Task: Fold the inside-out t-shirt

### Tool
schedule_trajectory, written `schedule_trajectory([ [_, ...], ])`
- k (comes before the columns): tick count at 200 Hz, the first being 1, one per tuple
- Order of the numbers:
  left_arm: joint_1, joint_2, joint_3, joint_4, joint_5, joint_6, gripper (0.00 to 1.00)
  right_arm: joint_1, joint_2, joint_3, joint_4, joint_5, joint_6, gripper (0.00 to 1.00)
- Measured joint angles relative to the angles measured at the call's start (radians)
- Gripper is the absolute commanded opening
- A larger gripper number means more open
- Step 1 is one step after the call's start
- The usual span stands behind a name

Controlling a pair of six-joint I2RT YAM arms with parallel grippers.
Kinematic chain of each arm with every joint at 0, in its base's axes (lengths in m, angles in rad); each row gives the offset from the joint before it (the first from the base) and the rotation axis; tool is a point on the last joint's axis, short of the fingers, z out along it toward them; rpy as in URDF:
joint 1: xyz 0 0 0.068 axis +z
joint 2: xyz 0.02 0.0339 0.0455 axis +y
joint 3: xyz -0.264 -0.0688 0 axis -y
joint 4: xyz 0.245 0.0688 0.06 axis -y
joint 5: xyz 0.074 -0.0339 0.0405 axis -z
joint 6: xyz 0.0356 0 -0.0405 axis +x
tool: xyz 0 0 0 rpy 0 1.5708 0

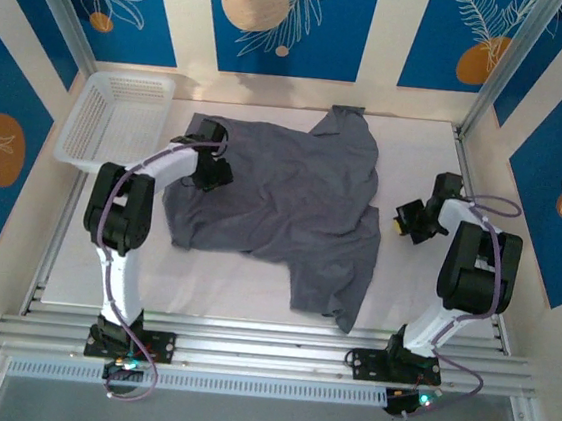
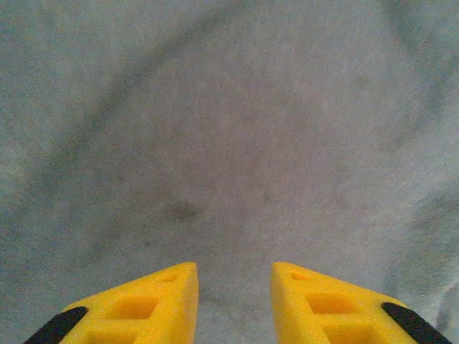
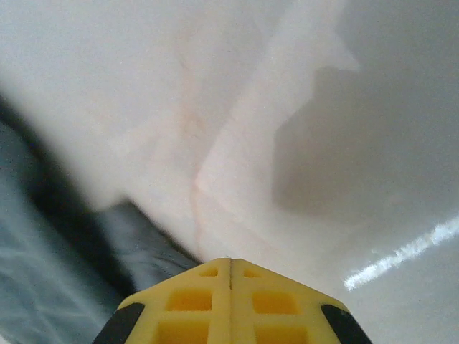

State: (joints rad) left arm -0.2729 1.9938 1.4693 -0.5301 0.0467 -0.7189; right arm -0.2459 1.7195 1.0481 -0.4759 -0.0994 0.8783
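A: Shirt (image 1: 292, 202), where is it lying?
B: Sprawling rumpled across mid-table (image 1: 223, 285), not yet folded; longest run going far-to-near down its right side, a broad lobe reaching left
A: Left gripper (image 1: 214, 173)?
B: Hanging right over that left lobe, cloth directly under the tips; jaws standing parted, nothing between them
A: Right gripper (image 1: 407, 222)?
B: Sitting over bare table just beside the shirt's right edge, cloth lying to its left; jaws pressed together, gripping nothing
A: Which arm is nearer?
B: Left, I'm judging, being above cloth; right is needing a short reach leftward to catch the edge
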Motion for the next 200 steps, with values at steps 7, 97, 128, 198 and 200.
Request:
schedule_trajectory([
  [7,0.009,-0.016,0.000,-0.005,0.007,0.008,0.36,-0.006,0.002,0.026,-0.005,-0.011,-0.018,0.00],
  [97,0.019,-0.621,-0.314,-0.014,0.041,0.048,0.41,0.411,-0.777,-0.331,-0.366,0.046,0.146,0.26],
  [128,0.019,-0.614,-0.360,-0.046,0.041,0.048,0.41,0.605,-0.755,-0.402,-0.554,0.055,0.245,0.26],
  [198,0.019,-0.597,-0.362,-0.049,0.042,0.048,0.41,0.862,-0.719,-0.523,-0.546,0.037,0.437,0.36],
  [200,0.018,-0.597,-0.362,-0.050,0.042,0.048,0.41,0.862,-0.716,-0.523,-0.541,0.037,0.439,0.36],
])
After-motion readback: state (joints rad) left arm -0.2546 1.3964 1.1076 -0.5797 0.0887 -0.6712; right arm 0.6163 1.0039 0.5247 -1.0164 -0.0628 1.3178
